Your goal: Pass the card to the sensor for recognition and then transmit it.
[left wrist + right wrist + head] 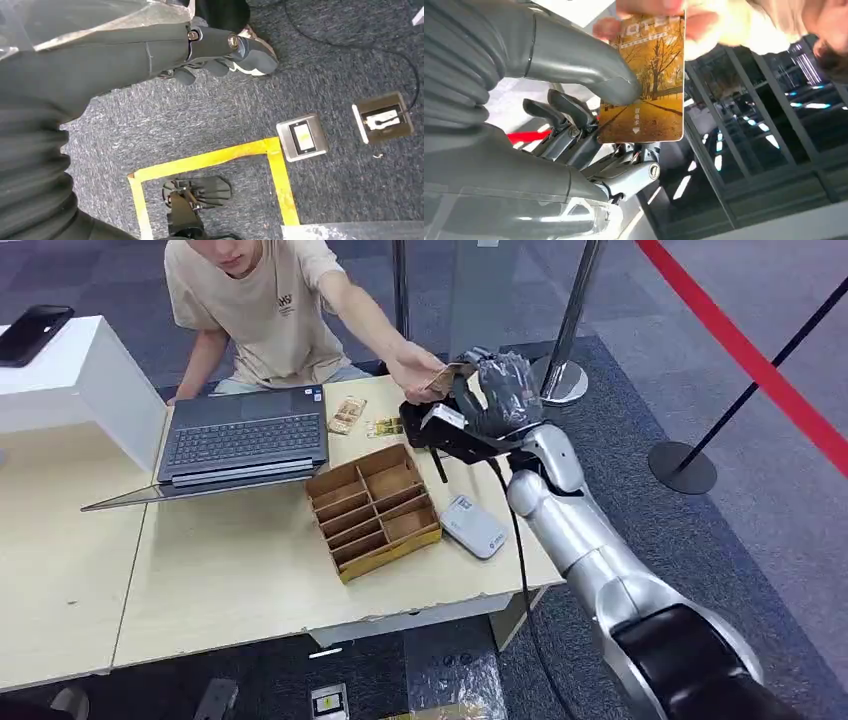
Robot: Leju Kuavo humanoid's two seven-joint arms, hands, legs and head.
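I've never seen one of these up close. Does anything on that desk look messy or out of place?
Mostly tidy. The wooden divider tray sits askew to the table edge, and two cards lie loose beside the laptop rather than in it. The card at the right hand is being passed to a person's hand, which is expected.

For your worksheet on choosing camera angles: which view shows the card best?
The right wrist view: the card is near its top centre, its autumn-tree print clear, pinched by the right hand and a person's hand. The head view shows a sliver; the left wrist view looks at carpet.
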